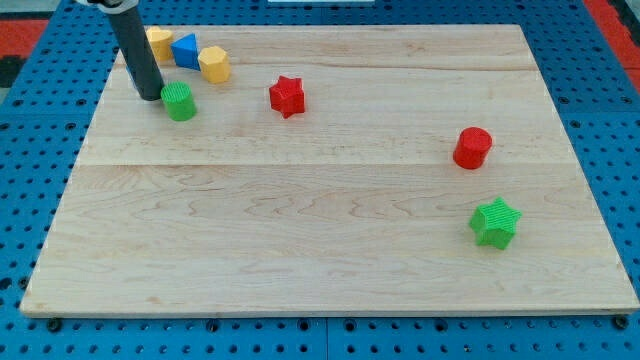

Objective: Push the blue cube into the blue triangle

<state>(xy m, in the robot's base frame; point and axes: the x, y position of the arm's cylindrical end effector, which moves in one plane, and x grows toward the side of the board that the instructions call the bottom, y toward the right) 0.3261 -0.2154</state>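
Light wood makes up the board [330,230] that I work on, and it lies on a blue table with holes [610,80].

In the camera view, my rod comes down from the view's top left. My tip [150,97] rests on the board near its top left corner. My tool is just one straight dark rod. It has no parts that spread or press together, and it is not pinching anything.

Just beside my tip, on the view's right, sits a green round block [180,101]. It is very close to my tip, but I cannot tell if they touch.

Up from my tip, toward the view's top, is a yellow block [158,43]. My rod hides part of it, so I cannot tell its shape. Right next to it is a blue block [185,51]. It looks like the triangle, with a pointy top. Next to that one, on the view's right, is a yellow block with many sides [214,64].

I see a bit of another blue block, likely the cube, at the left edge of my rod, which hides most of it.

Farther to the view's right of my tip is a red star [287,96]. Well apart from my tip, on the far right, stand a red round block [473,148] and, below it, a green star [496,222].
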